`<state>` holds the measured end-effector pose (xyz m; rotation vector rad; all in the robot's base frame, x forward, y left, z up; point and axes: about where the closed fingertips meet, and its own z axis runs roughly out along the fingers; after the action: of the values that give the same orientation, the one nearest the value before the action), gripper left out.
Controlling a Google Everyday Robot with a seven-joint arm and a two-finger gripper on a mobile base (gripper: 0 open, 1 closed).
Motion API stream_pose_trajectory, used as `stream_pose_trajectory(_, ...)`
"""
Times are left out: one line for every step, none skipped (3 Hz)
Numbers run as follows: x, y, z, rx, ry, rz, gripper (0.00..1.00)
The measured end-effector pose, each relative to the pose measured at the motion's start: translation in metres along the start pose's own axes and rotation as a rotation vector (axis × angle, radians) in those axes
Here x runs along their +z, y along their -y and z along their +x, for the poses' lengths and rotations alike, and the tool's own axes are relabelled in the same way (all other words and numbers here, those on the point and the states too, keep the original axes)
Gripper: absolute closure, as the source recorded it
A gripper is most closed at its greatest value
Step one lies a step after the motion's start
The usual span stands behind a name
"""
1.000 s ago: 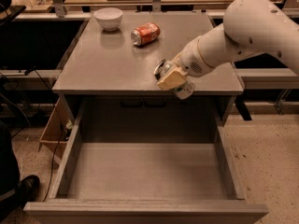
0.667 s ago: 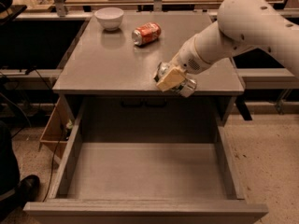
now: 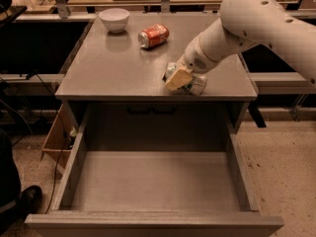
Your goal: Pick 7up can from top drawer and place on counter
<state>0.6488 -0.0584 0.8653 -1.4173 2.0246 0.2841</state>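
My gripper (image 3: 180, 78) is at the front right of the grey counter (image 3: 113, 65), shut on the 7up can (image 3: 196, 85). The can is pale with a green tint and lies tilted on its side between the tan fingers (image 3: 177, 79), at or just above the counter's surface near its front edge. The white arm reaches in from the upper right. The top drawer (image 3: 158, 181) stands pulled wide open below, and its flat grey floor shows nothing on it.
An orange-red soda can (image 3: 153, 35) lies on its side at the back middle of the counter. A white bowl (image 3: 114, 19) stands at the back left. A cardboard box (image 3: 55, 139) sits on the floor left of the drawer. A dark shoe (image 3: 23, 201) is at the bottom left.
The gripper with the can has shifted slightly back over the counter and the arm has risen a little. The drawer, bowl and orange-red can have not moved.
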Motion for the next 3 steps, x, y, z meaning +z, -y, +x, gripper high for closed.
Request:
stream_pose_trajectory(0.020,0.013,-0.020,-0.035,-0.020,-0.014,1.00)
stream_pose_trajectory(0.049,0.019,-0.036,-0.060,-0.015,-0.046,0.77)
stream_pose_trajectory(0.047,0.019,-0.037,-0.060,-0.015,-0.046,0.54)
